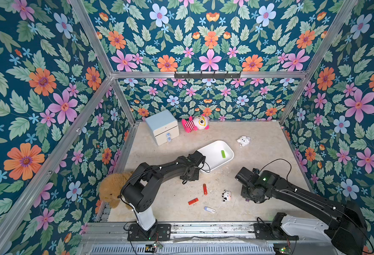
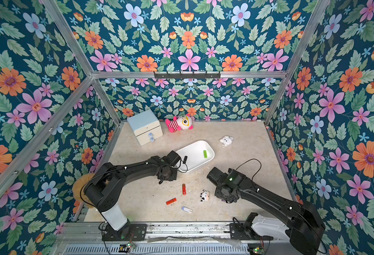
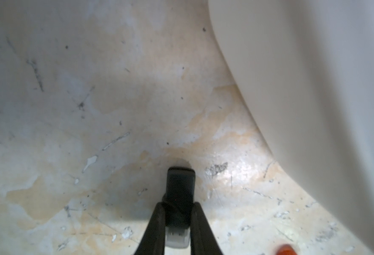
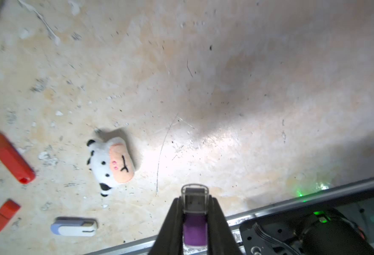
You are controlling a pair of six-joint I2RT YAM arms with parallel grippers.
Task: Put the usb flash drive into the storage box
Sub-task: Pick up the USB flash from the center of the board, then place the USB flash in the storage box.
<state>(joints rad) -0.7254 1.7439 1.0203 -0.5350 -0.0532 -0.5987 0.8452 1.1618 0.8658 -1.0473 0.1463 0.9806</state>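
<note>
Purple usb flash drive (image 4: pixel 194 229), clear-capped, clamped in the right hand (image 4: pixel 194 198), near right over the worktop (image 1: pixel 259 143). Farther, left of centre: left hand (image 3: pixel 178 205) clamped on a black drive (image 3: pixel 181 183), just beside the white storage box (image 1: pixel 212 154); a green drive (image 1: pixel 223 153) lies inside.

I see dark-blue floral walls (image 1: pixel 208 44) on three sides, aluminium framing (image 1: pixel 137 75) along their edges, a black hook rail (image 1: pixel 207 76) at the back, and a scuffed beige worktop (image 1: pixel 259 132).
</note>
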